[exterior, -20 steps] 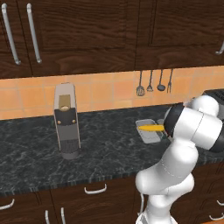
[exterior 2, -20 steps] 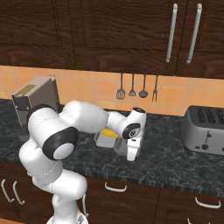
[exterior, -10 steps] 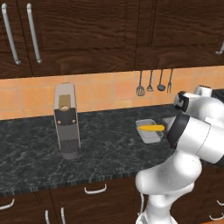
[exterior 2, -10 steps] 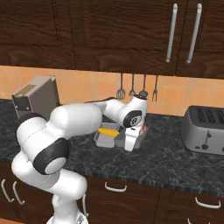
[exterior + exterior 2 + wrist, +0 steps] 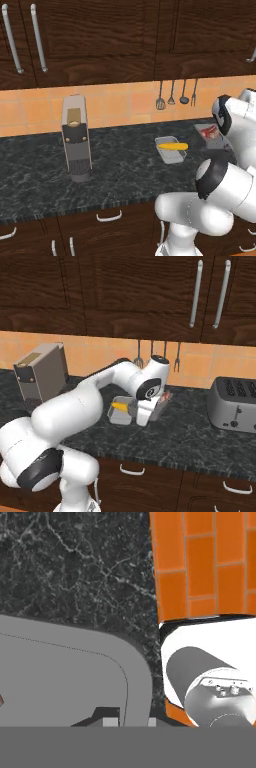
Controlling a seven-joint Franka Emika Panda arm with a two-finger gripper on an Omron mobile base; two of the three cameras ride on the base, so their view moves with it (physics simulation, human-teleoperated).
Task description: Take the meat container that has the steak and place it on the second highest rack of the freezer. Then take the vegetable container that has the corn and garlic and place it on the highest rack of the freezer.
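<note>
Above the dark counter, my claw (image 5: 143, 417) clenched the meat container's (image 5: 212, 135) rim, steak (image 5: 209, 132) inside. Corn tray (image 5: 170, 149) sat untouched just left; both freezer placements remained.

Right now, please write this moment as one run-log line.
gripper: shut on steak tray rim | steak tray: looks tilted | corn tray: flat on counter, apart

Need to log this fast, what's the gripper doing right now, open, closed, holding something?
Gripper: closed on the rim of the flat grey meat tray carrying the red steak.
</note>
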